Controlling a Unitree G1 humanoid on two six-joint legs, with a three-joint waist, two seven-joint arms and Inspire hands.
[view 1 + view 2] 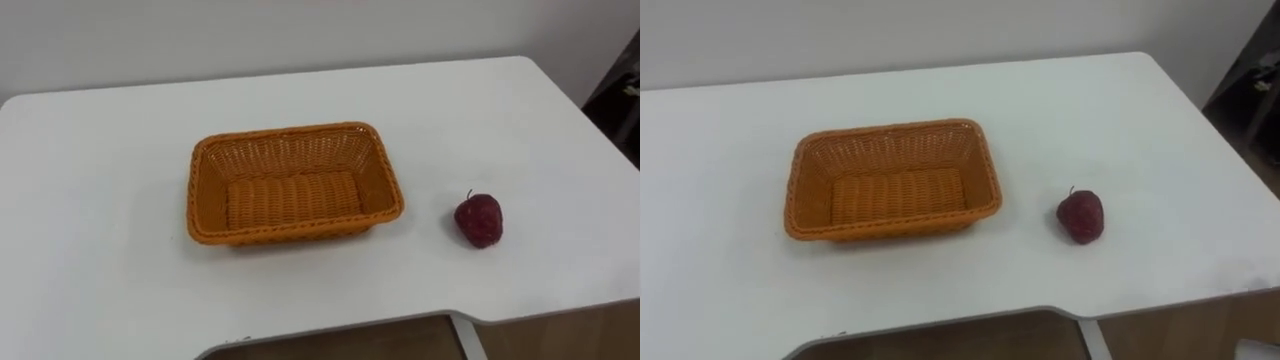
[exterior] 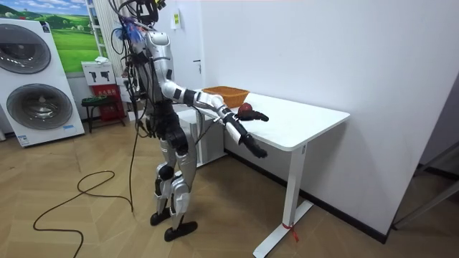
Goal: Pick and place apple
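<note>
White wall backs the room, with two stacked white front-loading washing machines at the room view's left (well apart from the work). Against that wall stands a white rectangular table, and the robot stands upright at its near long edge, facing it, both arms held forward. An orange woven rectangular basket sits about midway between the table's left and right edges, upright and with nothing inside. The dark red apple with a short stem lies on the bare tabletop, toward the near right corner, to the right of the basket and apart from it. The left hand hangs beside the apple in the room view, fingers stretched out, grasping nothing. The right hand hangs lower, before the near edge, fingers likewise released.
</note>
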